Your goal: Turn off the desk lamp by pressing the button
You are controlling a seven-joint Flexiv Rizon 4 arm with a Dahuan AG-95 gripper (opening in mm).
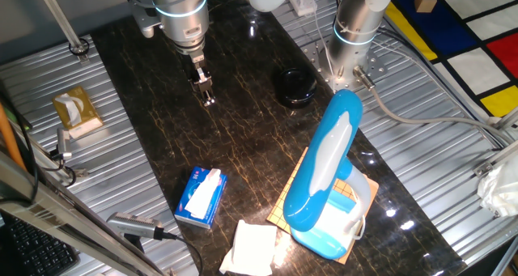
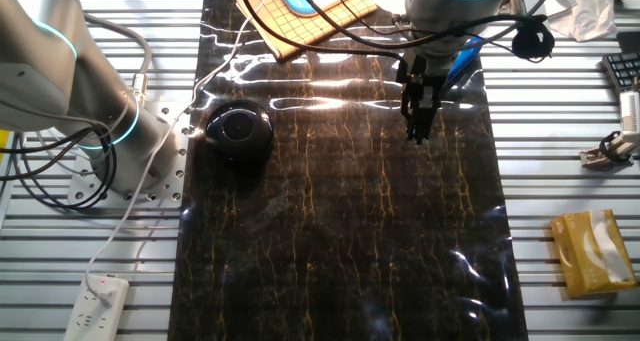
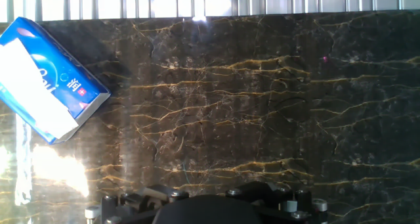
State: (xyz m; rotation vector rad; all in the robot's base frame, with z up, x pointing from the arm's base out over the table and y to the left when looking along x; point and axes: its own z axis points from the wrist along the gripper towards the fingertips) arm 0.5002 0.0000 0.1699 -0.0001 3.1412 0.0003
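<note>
**Ana:** Dark marble, gold-veined, runs the length of the table mat point(image 1: 243, 146). Reading the first fixed view from the left: a yellow tissue box point(image 1: 74, 110) on the ribbed metal, then the gripper point(image 1: 207, 98) hanging over bare marble, then a black round dish point(image 1: 294, 86), and the desk lamp point(image 1: 328, 171) at the right.

**Ben:** So the lamp lies to the right of the gripper and nearer that camera, well apart from it?

**Ana:** Yes. It stands on a gridded wooden board point(image 1: 283, 207), with its long sky-blue arm and white panel leaning up and away from the white-and-blue base. I can't make out the button in any view; my guess is that it sits on the base.

**Ben:** Fingers open or closed?

**Ana:** Open. They point down, well above the mat. They seem to carry nothing.

**Ben:** What lies between?

**Ana:** Open marble mostly. A small blue tissue pack point(image 1: 199, 197) and a folded white cloth point(image 1: 252, 248) sit near the front edge, left of the lamp. A second, idle arm's base point(image 1: 350, 45) stands behind the lamp. The move looks like a clear sideways traverse, then a descent onto the base.
</note>
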